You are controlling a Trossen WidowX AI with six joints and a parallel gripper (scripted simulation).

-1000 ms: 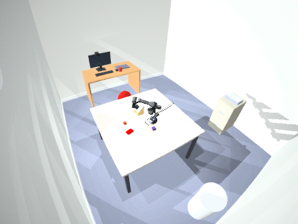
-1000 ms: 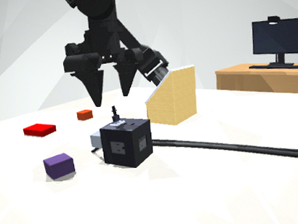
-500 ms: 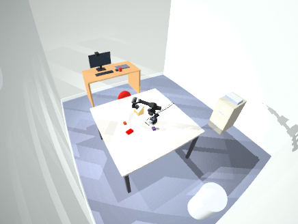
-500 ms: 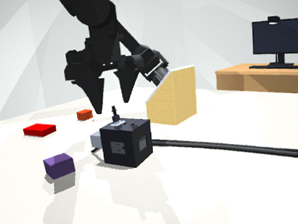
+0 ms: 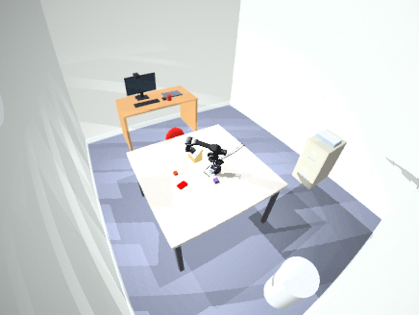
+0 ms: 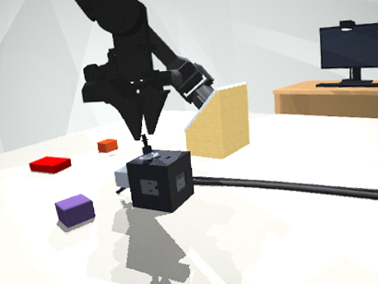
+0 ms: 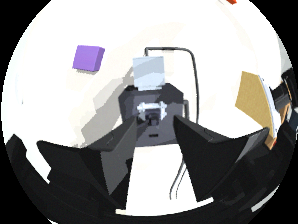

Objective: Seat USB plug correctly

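Observation:
The black power cube (image 6: 163,200) (image 7: 167,138) stands on the table. The dark USB plug (image 6: 146,144) (image 7: 152,119) stands up from its top face, slightly tilted in the exterior view. Pale marks surround the plug's base; how deep it sits and which way round it is cannot be made out. My gripper (image 6: 143,136) (image 7: 154,120) points down over the cube with its fingers partly open. The fingertips stand on either side of the plug's upper end, and gaps show beside it in the wrist view. A pale adapter (image 6: 121,177) (image 7: 148,72) sits on one side of the cube.
A black cable (image 6: 285,186) (image 7: 196,90) runs beside the cube. A purple block (image 6: 75,212) (image 7: 88,58), a red block (image 6: 50,165) (image 5: 182,184) and an orange block (image 6: 107,146) (image 5: 175,173) lie around. A wooden wedge (image 6: 233,122) (image 7: 251,99) stands behind the cube.

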